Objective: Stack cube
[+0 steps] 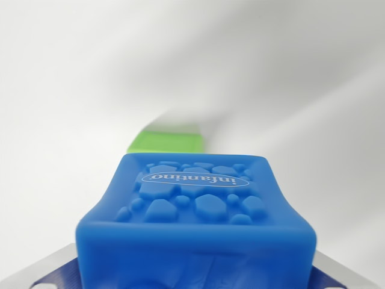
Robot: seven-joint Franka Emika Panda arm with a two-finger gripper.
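Your tool [195,283] pinches the blue cube [198,223]; the green cube [168,142] lies ahead, seemingly slightly toward the wrist view's left.

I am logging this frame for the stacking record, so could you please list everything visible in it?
blue cube: one, blue, close to the camera at bottom centre, embossed pebble pattern and an "infantino" logo on its upper face.
green block: one, green, just beyond the blue cube's far edge, blurred and partly hidden.
surface: one, white, blurred background behind both.
claw: grey finger parts at the bottom left and right corners, either side of the blue cube; apparently gripping it.
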